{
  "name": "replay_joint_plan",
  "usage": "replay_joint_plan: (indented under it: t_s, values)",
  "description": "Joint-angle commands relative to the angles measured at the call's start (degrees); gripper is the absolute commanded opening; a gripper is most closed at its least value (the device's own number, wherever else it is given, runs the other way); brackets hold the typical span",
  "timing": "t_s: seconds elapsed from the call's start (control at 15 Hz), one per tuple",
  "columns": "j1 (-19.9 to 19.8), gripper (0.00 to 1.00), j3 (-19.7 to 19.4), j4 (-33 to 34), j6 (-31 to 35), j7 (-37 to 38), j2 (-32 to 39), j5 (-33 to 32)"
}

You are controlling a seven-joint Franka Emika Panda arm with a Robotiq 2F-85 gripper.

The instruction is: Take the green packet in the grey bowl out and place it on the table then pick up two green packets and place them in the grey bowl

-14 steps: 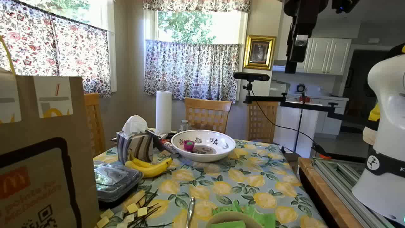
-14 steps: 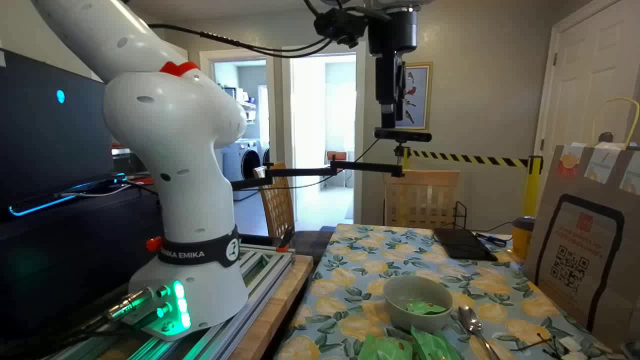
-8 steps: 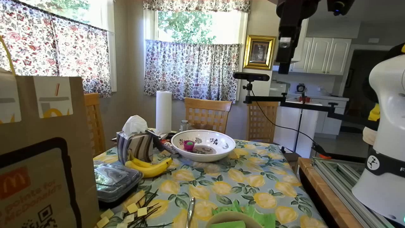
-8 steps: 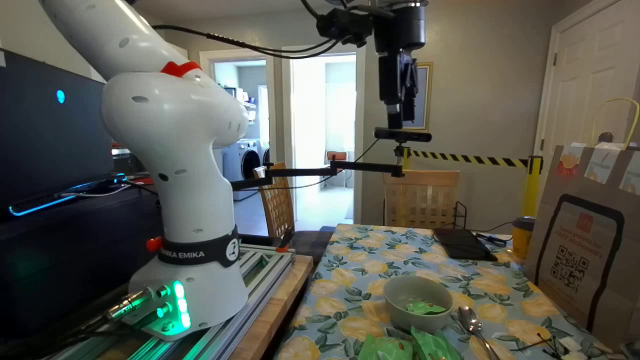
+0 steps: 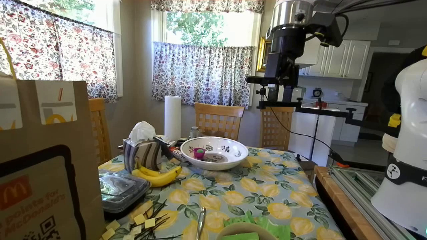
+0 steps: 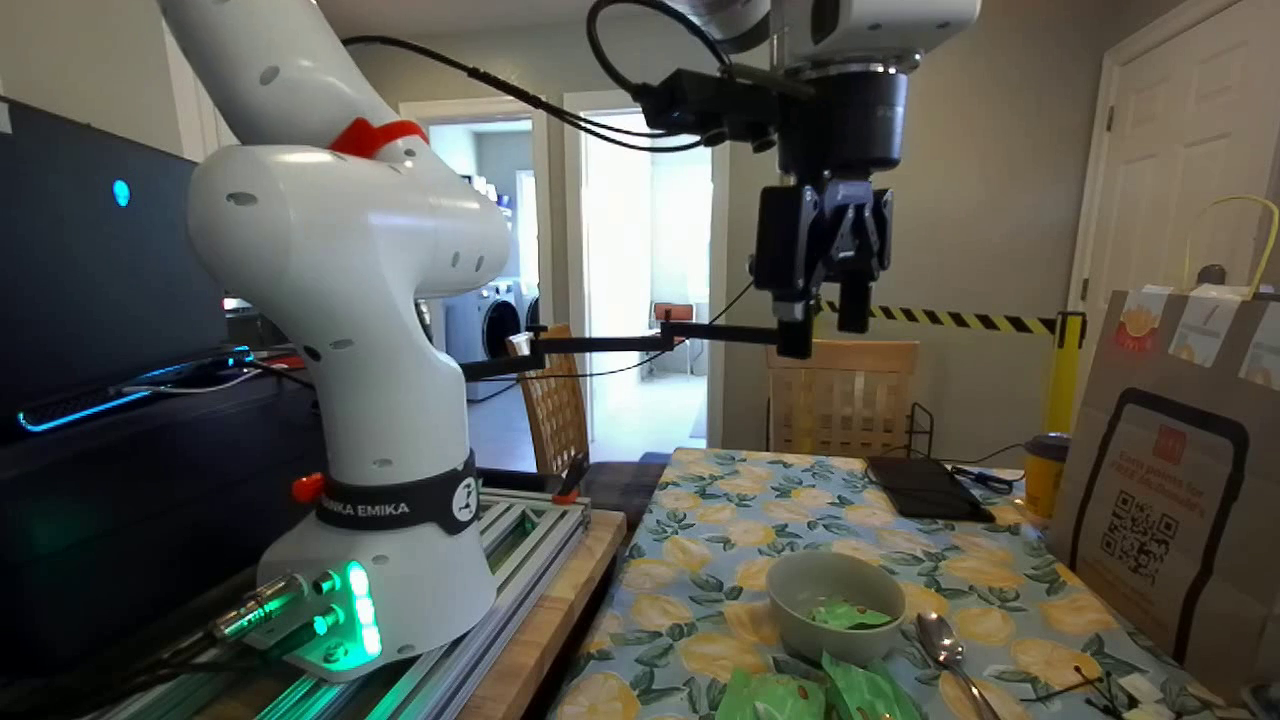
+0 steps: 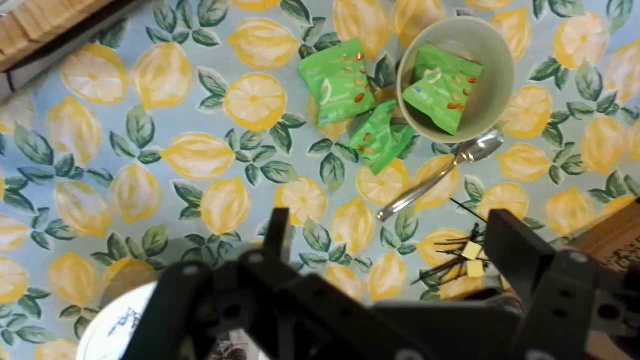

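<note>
Green packet (image 7: 445,87) due for removal: lies inside the grey bowl (image 7: 495,97), toward its left side in the wrist view. Just changed, in both exterior views: claw (image 6: 825,322) lower over the lemon-print table (image 6: 720,540) than in the preceding frames, with fingers (image 6: 795,335) now seen side by side rather than nearly in line. Spread wide, gripping nothing. No visible shift in bowl or packets. Suggests, as a judgement, an approach to the bowl, with removal not yet done and the whole exchange ahead. Position relative to the claw: beyond the fingertips, toward the far side of the wrist view and right of the gap's middle; below and well apart in both exterior views. Left of the bowl, loose on the table: flat-lying packet (image 7: 337,82) and crumpled packet (image 7: 382,137), apparently touching. At the bowl's near side: spoon (image 7: 435,178). Calls next, probably, for travel toward the far right before descent.
</note>
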Motion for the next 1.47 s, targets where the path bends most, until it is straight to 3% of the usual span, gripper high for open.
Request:
replay_joint_plan:
  t_s: [0.0,0.53,1.0,1.4]
  values:
    - [-0.2,1.0,-1.6,0.2,-0.8,-2.7,4.6,-3.6]
    - [3.4,1.0,-3.5,-0.6,4.2,-13.2,10.4,-4.5]
    - [3.7,1.0,-3.3,0.2,2.7,-11.6,9.8,-4.8]
    - [7.2,1.0,0.9,2.1,5.7,-13.6,18.2,-12.5]
